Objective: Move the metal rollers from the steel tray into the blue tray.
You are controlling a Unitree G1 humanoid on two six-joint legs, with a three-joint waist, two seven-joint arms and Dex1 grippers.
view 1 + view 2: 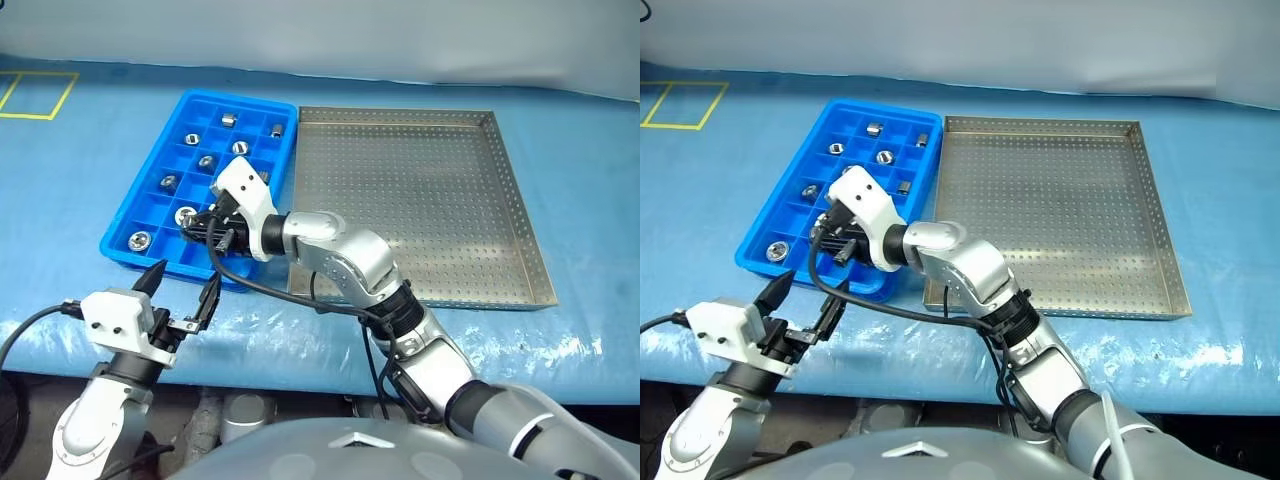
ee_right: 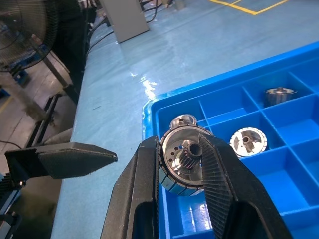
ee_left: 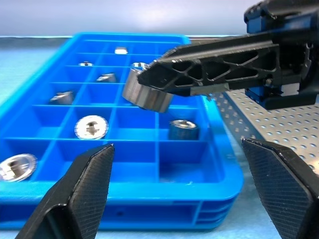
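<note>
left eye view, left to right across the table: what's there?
left gripper, open → blue tray → right gripper, shut on a metal roller over the tray's near end → steel tray, no rollers left in it.

You will find no readable text, label, brand or number anywhere here: none on the blue tray point(image 1: 150, 215), the steel tray point(image 1: 520, 210), the metal rollers point(image 3: 91, 127) or either gripper; the only marking is a yellow outlined rectangle point(image 1: 40, 97) on the blue table cover point(image 1: 80, 160) at the far left, and it carries no writing
</note>
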